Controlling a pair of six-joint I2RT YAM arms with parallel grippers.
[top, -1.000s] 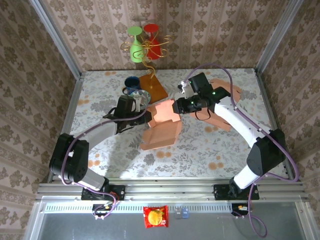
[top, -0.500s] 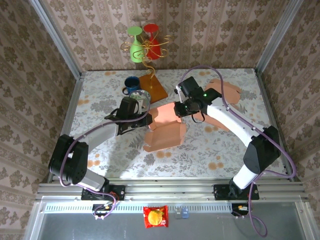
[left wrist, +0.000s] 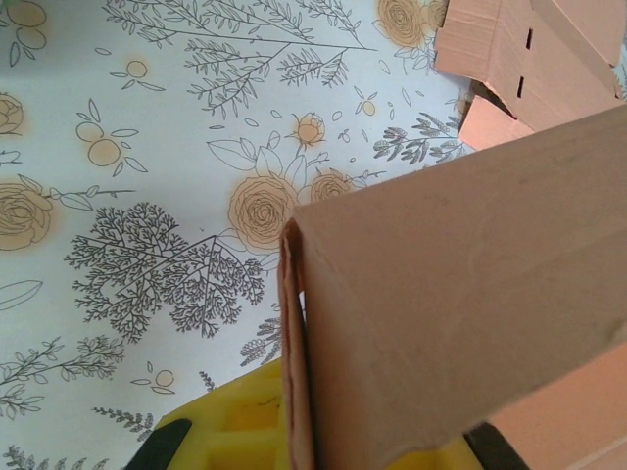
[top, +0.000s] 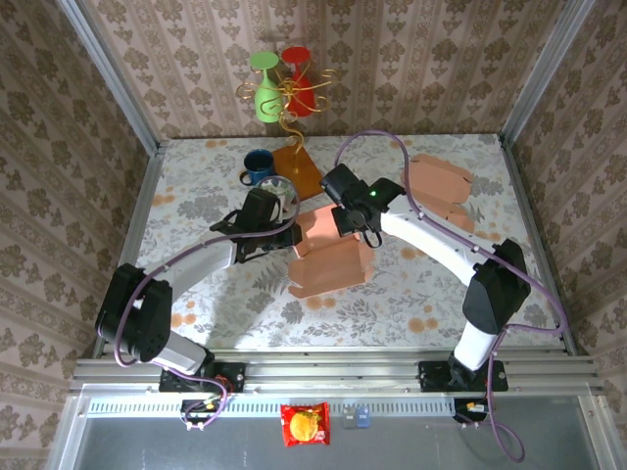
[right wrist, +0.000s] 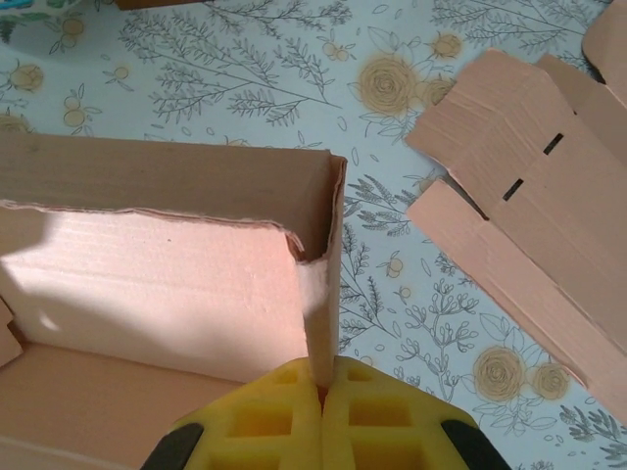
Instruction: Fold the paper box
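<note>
The paper box (top: 331,262) sits half-formed near the middle of the worktop (top: 196,186), some of its walls raised. The right gripper (right wrist: 321,399) is clenched on an upright wall at a corner, on the box's 12 o'clock edge. The left gripper (left wrist: 294,426) is pinched onto a panel at about 10 o'clock. To fold well, I judge both grips should sit close to the crease and turn the panels together along the scored lines, so the thin board neither tears nor buckles. Flat blanks (top: 443,188) lie at 2 o'clock, a mug (top: 259,164) at 11.
</note>
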